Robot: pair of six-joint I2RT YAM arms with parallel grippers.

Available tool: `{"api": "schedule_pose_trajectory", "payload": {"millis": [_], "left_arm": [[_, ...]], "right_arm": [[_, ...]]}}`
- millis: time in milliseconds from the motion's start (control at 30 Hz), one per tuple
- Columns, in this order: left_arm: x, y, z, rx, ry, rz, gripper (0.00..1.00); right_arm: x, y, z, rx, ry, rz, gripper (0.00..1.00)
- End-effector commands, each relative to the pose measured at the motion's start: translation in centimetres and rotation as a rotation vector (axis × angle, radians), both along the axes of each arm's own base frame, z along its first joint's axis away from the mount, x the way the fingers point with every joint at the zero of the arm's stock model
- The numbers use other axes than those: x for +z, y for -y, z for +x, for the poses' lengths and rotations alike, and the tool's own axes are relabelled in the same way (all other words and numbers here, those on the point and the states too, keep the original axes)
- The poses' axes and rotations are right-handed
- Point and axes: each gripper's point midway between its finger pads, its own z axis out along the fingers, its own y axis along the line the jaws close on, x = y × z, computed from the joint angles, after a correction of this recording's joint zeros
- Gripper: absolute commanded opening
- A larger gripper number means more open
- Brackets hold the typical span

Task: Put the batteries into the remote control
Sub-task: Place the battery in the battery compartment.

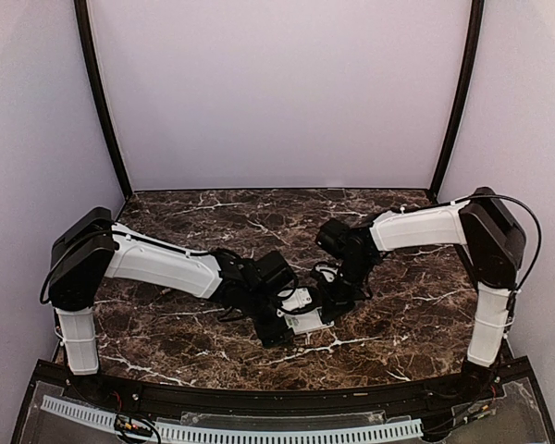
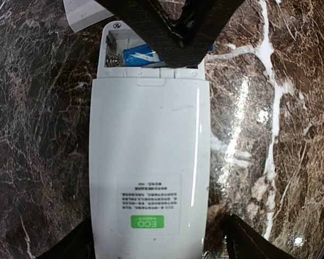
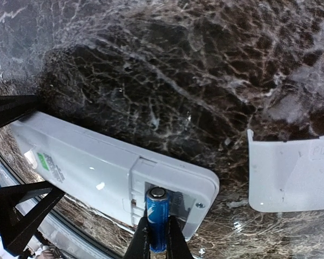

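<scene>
The remote control [image 2: 148, 145] lies face down on the marble, its back label up and the battery bay at its far end open. My left gripper [image 2: 151, 245] straddles its near end, one finger on each side, still open. My right gripper [image 3: 156, 242] is shut on a blue battery [image 3: 157, 216] and holds it at the open bay, its metal end at the bay's edge. In the left wrist view the blue battery [image 2: 140, 55] shows in the bay under the right gripper [image 2: 178, 27]. No second battery shows. In the top view both grippers meet over the remote [image 1: 307, 322].
The small white cover piece [image 3: 291, 172] lies on the marble just beyond the remote's open end; it also shows in the left wrist view [image 2: 83, 13]. The table's front rail [image 1: 259, 398] runs close in front of the remote's near side.
</scene>
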Motion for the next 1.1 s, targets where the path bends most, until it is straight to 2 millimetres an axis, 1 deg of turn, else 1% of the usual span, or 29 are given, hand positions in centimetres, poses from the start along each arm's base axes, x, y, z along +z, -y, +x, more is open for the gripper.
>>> {"api": "schedule_pose_trajectory", "payload": {"millis": [0,100,300,433,600,800,933,1067], "left_arm": [[-2.1,-2.2,-1.1,-0.016,-0.038,0.079,0.83],[-2.1,-2.2,-1.1,-0.024,-0.036,0.075,0.83],[-2.1,-2.2,-1.2,-0.033,-0.031,0.068,0.83],[-2.1,-2.2,-1.2,-0.034,-0.028,0.065,0.83],[-2.1,-2.3,-1.2,-0.034,-0.029,0.064,0.83],[-2.1,-2.2,-1.2,-0.034,-0.028,0.062,0.83],[-2.1,-2.3,-1.2,-0.036,-0.028,0.062,0.83],[-2.1,-2.2,-1.2,-0.036,-0.028,0.06,0.83]], "right_arm": [[-0.5,0.9,-0.1,0.005,-0.024,-0.059,0.03],[-0.7,0.8,0.1,0.002,-0.027,-0.068,0.06],[-0.9,0.5,0.0,-0.001,-0.042,-0.068,0.2],[-0.6,0.2,0.1,-0.004,-0.038,-0.056,0.24],[0.6,-0.3,0.1,-0.007,-0.03,-0.026,0.25],[1.5,-0.2,-0.6,-0.02,-0.038,0.003,0.26],[2.4,-0.5,-0.5,-0.03,-0.024,0.022,0.26],[2.6,-0.4,-0.5,-0.034,-0.017,0.02,0.26]]}}
